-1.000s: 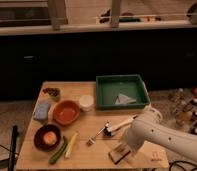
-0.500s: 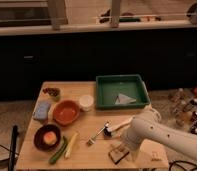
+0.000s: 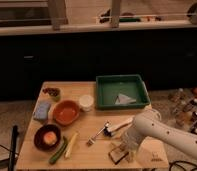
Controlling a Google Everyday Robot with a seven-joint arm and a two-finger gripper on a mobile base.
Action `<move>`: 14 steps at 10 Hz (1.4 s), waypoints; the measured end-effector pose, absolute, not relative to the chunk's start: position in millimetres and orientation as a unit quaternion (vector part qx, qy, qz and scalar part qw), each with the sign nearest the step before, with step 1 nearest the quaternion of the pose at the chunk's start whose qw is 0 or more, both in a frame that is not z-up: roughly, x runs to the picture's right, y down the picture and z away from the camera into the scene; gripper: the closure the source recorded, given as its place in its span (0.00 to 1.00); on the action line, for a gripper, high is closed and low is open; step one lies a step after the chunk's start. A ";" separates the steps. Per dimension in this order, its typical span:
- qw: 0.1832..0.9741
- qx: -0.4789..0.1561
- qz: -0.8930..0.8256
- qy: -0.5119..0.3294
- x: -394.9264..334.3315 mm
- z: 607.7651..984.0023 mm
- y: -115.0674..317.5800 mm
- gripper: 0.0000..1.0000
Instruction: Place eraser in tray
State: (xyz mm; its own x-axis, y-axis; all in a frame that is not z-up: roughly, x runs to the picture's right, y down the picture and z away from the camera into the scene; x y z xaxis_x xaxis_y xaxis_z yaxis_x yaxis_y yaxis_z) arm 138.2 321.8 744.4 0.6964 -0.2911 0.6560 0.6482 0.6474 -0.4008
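Note:
The eraser [image 3: 117, 154], a small tan block with a dark base, lies on the wooden table [image 3: 92, 157] near its front edge, right of centre. My gripper [image 3: 123, 151] comes down from the white arm [image 3: 157, 132] and sits right at the eraser, partly hiding it. The green tray [image 3: 100, 93] stands at the back right of the table, well behind the eraser. It holds a pale scrap of paper [image 3: 124, 99].
A white-handled brush [image 3: 112, 129] lies just behind the eraser. An orange bowl [image 3: 66, 112], white cup [image 3: 85, 102], blue-grey sponge [image 3: 42, 110], dark bowl with fruit [image 3: 47, 137] and a cucumber [image 3: 58, 151] fill the left side. Bottles [image 3: 189, 107] stand beyond the table's right edge.
The gripper has come down a little at the eraser. The arm and the other things have hardly moved.

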 end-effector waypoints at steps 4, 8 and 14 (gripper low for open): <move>0.864 -0.324 -0.266 -0.280 143.4 751.1 327.3 0.59; 0.868 -0.321 -0.258 -0.279 150.8 751.9 324.6 0.97; 0.872 -0.318 -0.260 -0.267 160.3 735.9 297.9 1.00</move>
State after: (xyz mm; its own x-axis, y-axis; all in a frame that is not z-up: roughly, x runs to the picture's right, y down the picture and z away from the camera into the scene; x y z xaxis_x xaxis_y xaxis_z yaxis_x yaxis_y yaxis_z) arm 160.3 297.9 735.9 0.7220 -0.2830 0.6314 0.6228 0.6633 -0.4149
